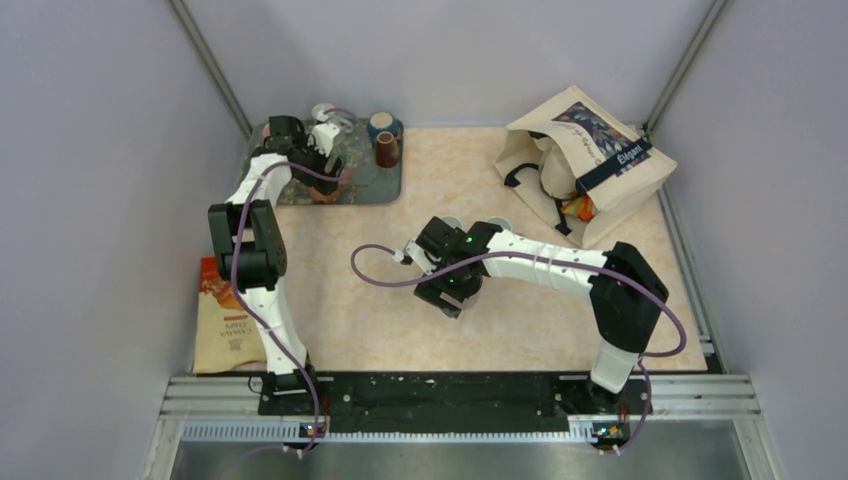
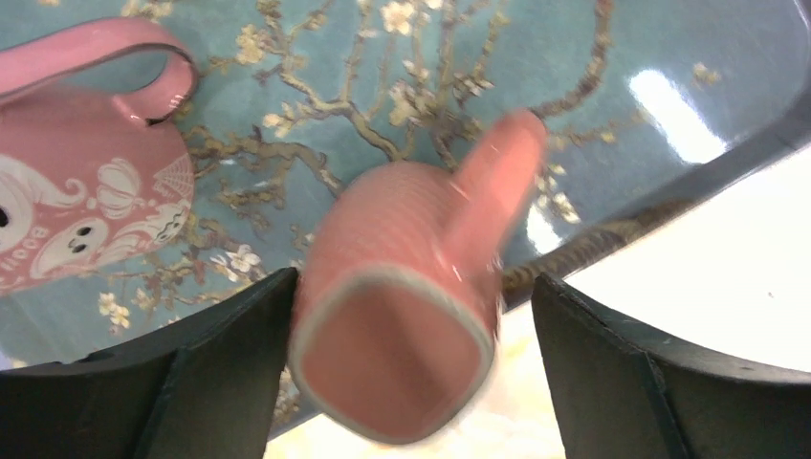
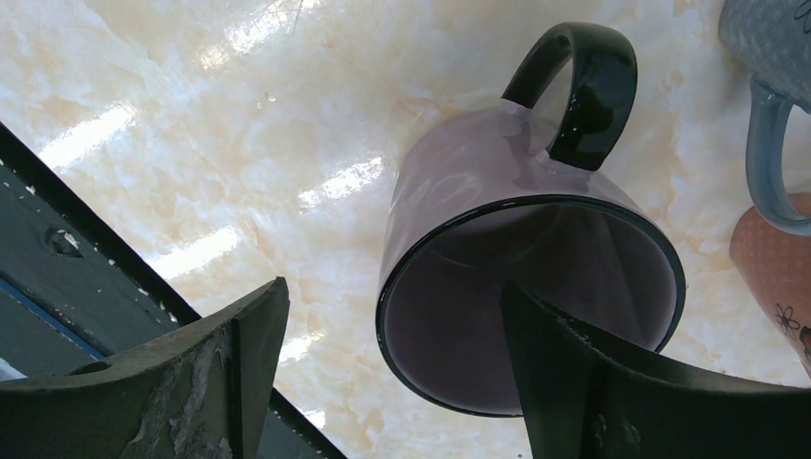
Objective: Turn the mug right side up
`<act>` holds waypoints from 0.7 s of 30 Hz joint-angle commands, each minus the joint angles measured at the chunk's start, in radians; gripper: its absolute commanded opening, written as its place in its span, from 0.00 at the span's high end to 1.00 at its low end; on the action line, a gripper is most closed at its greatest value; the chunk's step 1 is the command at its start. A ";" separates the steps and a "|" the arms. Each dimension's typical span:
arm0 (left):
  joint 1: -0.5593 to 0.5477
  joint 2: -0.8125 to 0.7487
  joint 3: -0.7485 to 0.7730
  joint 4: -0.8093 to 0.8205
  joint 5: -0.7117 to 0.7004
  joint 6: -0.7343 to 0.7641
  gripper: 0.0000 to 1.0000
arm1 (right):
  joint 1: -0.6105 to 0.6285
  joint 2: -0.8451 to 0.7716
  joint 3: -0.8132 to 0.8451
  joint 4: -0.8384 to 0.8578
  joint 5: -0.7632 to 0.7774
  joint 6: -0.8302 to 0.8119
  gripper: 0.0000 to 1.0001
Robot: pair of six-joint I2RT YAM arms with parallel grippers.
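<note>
Floral tray [image 2: 612, 57]: pink ribbed mug [image 2: 402, 287] base-up; tabletop: lilac mug [image 3: 459, 201] mouth-up; left, right jaws spread.

Arms outstretched (both), left end effector [image 2: 411, 287] and right end effector [image 3: 392, 292] agape

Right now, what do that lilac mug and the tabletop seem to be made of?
Lilac mug: likely glazed ceramic, given its shiny body, glossy black handle and rim. Tabletop: marble-patterned, polished, with bright light streaks; real stone or laminate, I cannot tell.
</note>
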 commanded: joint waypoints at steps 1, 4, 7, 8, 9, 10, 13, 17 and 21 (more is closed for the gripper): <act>0.004 -0.019 0.096 -0.199 0.091 0.125 0.01 | 0.005 -0.052 0.041 0.005 -0.012 -0.001 0.19; 0.003 -0.013 0.169 -0.241 0.128 0.176 0.01 | 0.005 -0.064 0.028 0.009 -0.013 0.001 0.18; -0.004 -0.013 0.210 -0.248 0.127 0.241 0.01 | 0.006 -0.070 0.021 0.010 -0.018 0.006 0.18; -0.012 -0.010 0.226 -0.262 0.121 0.267 0.01 | 0.006 -0.073 0.019 0.012 -0.019 0.006 0.18; -0.024 -0.004 0.243 -0.276 0.109 0.289 0.01 | 0.005 -0.075 0.017 0.012 -0.020 0.006 0.18; -0.043 0.002 0.257 -0.294 0.095 0.309 0.01 | 0.005 -0.076 0.016 0.013 -0.018 0.007 0.18; -0.084 0.032 0.296 -0.302 0.047 0.326 0.01 | 0.005 -0.076 0.014 0.013 -0.013 0.012 0.18; -0.129 0.130 0.413 -0.316 -0.037 0.303 0.01 | 0.005 -0.081 0.015 0.013 -0.012 0.014 0.18; -0.139 0.267 0.602 -0.440 -0.098 0.321 0.04 | 0.006 -0.093 0.020 0.013 -0.003 0.017 0.18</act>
